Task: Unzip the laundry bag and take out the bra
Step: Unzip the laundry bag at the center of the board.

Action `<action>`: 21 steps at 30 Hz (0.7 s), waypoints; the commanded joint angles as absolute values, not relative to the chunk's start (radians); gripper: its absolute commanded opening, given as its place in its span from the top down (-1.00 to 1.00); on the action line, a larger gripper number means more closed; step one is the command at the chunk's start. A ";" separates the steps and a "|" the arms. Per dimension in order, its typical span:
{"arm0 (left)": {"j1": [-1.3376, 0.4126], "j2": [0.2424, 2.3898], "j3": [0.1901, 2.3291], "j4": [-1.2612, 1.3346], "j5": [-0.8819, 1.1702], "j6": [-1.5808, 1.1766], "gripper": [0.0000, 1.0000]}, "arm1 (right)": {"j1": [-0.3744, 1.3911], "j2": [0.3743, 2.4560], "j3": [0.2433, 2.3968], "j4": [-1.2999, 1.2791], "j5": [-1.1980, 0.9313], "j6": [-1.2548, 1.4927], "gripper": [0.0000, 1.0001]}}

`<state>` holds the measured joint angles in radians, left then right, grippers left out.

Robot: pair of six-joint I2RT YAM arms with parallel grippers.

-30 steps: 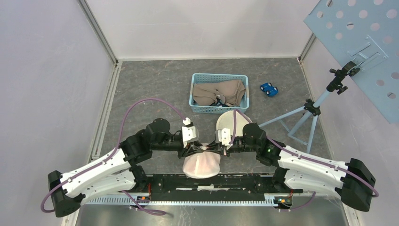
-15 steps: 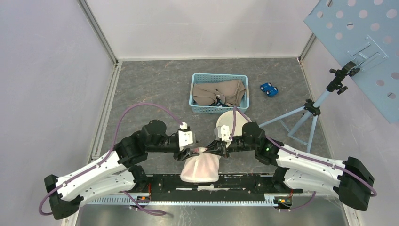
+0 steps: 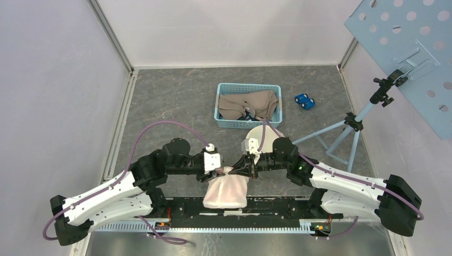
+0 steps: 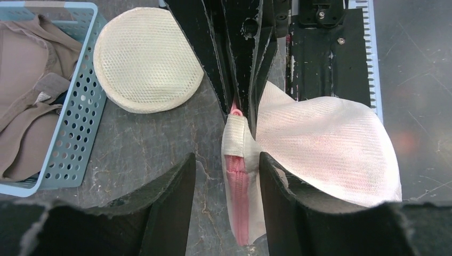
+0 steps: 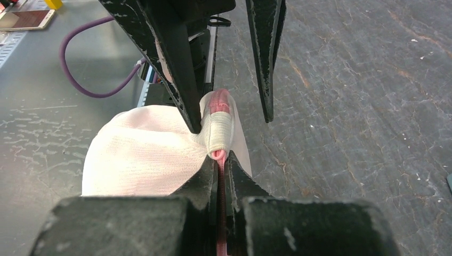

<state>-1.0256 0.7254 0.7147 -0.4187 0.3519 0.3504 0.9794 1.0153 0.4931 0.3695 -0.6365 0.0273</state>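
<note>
White mesh laundry bag (image 3: pixel 226 191) hangs at six o'clock above the table (image 3: pixel 176 96), beside the arm bases. The right pincer (image 5: pixel 219 159), reaching from three o'clock, is pressed together on the pink zipper (image 4: pixel 237 186). The left pincer (image 4: pixel 226 160), from nine o'clock, is spread around that end. Unzipping seems barely started, and the bra is unseen. Next, the left probably must clamp the fabric while the right draws the zipper open.
</note>
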 commanded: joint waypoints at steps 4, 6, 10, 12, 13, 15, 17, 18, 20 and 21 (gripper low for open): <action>-1.056 0.727 0.767 -0.408 0.294 0.414 0.02 | 0.976 1.024 0.511 0.423 -0.657 0.063 1.00; -1.061 0.735 0.769 -0.418 0.291 0.419 0.14 | 0.976 1.023 0.511 0.426 -0.656 0.066 1.00; -1.073 0.738 0.769 -0.416 0.290 0.420 0.35 | 0.976 1.026 0.510 0.429 -0.661 0.071 1.00; -1.075 0.736 0.771 -0.417 0.292 0.424 0.50 | 0.975 1.027 0.509 0.431 -0.661 0.074 1.00; -1.076 0.733 0.772 -0.417 0.298 0.425 0.64 | 0.975 1.028 0.509 0.433 -0.662 0.074 1.00; -1.077 0.734 0.773 -0.417 0.303 0.423 0.95 | 0.975 1.028 0.508 0.433 -0.664 0.074 1.00; -1.078 0.742 0.773 -0.418 0.308 0.410 0.95 | 0.976 1.029 0.508 0.433 -0.663 0.073 1.00; -1.078 0.747 0.775 -0.419 0.310 0.402 0.95 | 0.976 1.032 0.508 0.433 -0.664 0.073 1.00; -1.078 0.752 0.774 -0.412 0.317 0.389 0.55 | 0.975 1.031 0.508 0.434 -0.664 0.075 1.00; -1.079 0.752 0.771 -0.403 0.316 0.383 0.32 | 0.975 1.031 0.506 0.436 -0.667 0.075 1.00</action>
<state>-1.0695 0.7441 0.7284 -0.4320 0.3069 0.3866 0.9768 1.0298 0.4931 0.3729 -0.6388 0.0589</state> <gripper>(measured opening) 0.177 0.039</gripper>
